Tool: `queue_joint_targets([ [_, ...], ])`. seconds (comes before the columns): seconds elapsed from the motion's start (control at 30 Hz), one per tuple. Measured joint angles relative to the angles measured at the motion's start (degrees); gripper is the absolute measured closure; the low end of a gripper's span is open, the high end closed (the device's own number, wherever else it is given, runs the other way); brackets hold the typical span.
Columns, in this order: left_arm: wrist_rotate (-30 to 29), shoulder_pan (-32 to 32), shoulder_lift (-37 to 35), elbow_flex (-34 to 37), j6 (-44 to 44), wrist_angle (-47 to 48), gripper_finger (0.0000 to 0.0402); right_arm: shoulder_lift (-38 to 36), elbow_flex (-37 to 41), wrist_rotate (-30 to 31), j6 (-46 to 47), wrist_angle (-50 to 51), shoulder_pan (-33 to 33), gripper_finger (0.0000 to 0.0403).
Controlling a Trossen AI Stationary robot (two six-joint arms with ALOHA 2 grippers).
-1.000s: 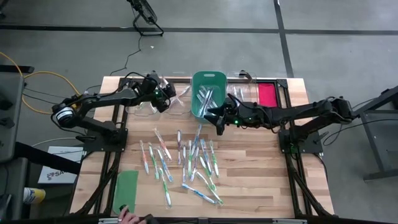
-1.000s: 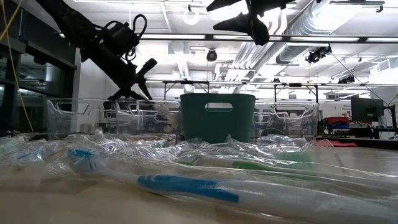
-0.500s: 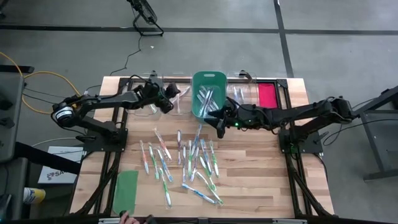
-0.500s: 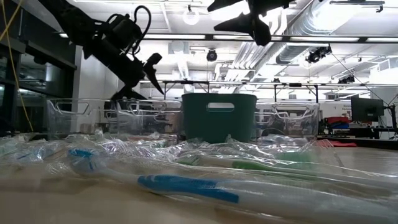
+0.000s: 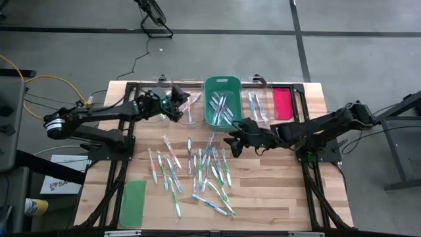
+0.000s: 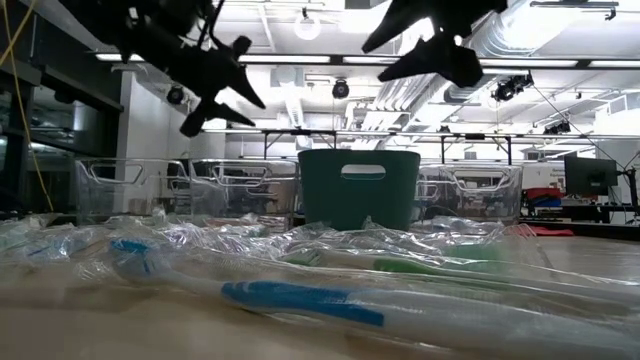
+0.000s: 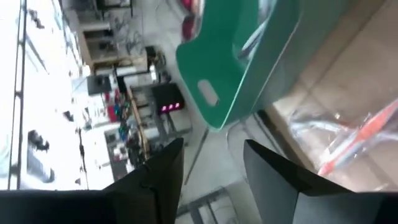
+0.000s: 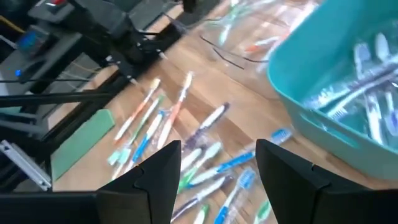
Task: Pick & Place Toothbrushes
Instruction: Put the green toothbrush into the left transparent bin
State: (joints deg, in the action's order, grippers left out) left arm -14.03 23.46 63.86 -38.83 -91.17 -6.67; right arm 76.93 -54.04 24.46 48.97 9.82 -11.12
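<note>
Tabletop (image 5: 270,191): wooden.
Toothbrushes (image 5: 197,168): scattered mid-table, long axes mostly front-to-back.
Left end effector (image 5: 182,102): released, above clear bin (image 5: 187,108).
Right end effector (image 5: 231,143): released, empty.

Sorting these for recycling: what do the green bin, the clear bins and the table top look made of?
Green bin: probably moulded plastic, opaque, smooth, with a cut-out handle. Clear bins: likely transparent hard plastic; the room shows through them. Table top: wood planks, light, with visible grain and seams.
</note>
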Motion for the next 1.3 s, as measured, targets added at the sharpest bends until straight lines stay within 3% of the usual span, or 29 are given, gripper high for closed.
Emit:
queue_joint_targets([
  [0.23, 1.78, 0.00, -10.08, 0.00, 15.97, 8.51, 0.0252, 2.92, 0.00, 2.09, 8.69, 7.58, -3.94, 0.0201],
  [0.47, 18.30, 0.00, -21.26, 0.00, 30.64, 18.49, 0.0264, 12.34, 0.00, 4.28, 11.28, 7.07, -6.53, 0.0201],
  [0.57, 22.33, 0.00, -23.95, -0.01, 34.69, 21.46, 0.0269, 16.83, 0.00, 4.36, 14.13, 7.03, -7.25, 0.0201],
  [0.87, 23.77, 0.00, -24.70, 0.00, 38.15, 26.85, 0.0273, 27.19, 0.02, 4.45, 18.33, 2.12, -7.77, 0.0201],
  [1.1, 23.75, 0.03, -24.18, 0.04, 40.59, 27.59, 0.0273, 28.48, 0.02, 10.19, 16.31, -1.40, -7.08, 0.0201],
  [1.3, 23.74, 0.03, -24.24, 0.23, 40.72, 28.01, 0.0273, 28.48, 0.02, 10.28, 12.16, -5.19, -5.72, 0.0201],
])
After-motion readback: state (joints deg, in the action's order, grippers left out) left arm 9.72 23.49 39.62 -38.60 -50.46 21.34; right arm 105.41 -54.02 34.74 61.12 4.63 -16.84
